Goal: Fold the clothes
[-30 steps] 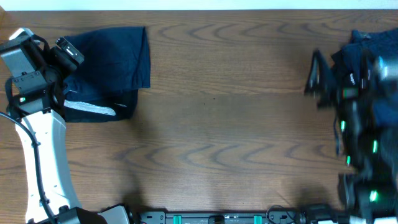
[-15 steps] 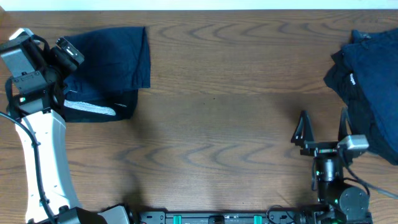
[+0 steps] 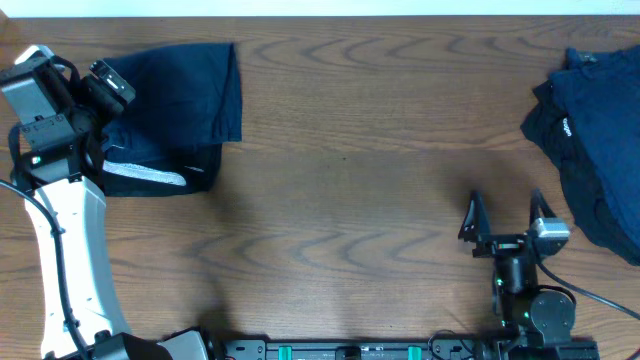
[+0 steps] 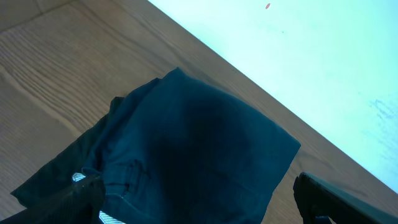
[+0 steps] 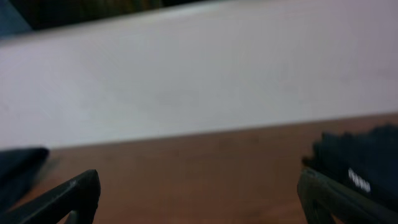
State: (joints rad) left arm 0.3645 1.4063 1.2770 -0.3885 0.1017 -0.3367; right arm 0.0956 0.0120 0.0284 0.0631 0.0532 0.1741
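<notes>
A folded navy garment point(image 3: 190, 90) lies at the table's far left, on top of a black piece with a whitish-grey band point(image 3: 150, 177). My left gripper point(image 3: 108, 118) hovers over their left side, open; in the left wrist view its fingers point(image 4: 74, 199) straddle the navy cloth point(image 4: 199, 143) without holding it. A loose pile of navy and black clothes point(image 3: 595, 130) with a small white mark point(image 3: 565, 127) sits at the far right. My right gripper point(image 3: 504, 212) stands open near the front edge, left of the pile, with only bare wood point(image 5: 199, 180) between its fingers. The pile point(image 5: 364, 158) shows at the right of its view.
The wooden table point(image 3: 350, 200) runs wide between the two heaps. A white strip point(image 3: 320, 8) borders its far edge. The arms' bases and a black rail point(image 3: 340, 350) sit along the front edge.
My right arm has pulled back from the right-hand pile toward the front edge and drifted slightly left, still open and holding nothing. The left arm and both heaps have not moved.
</notes>
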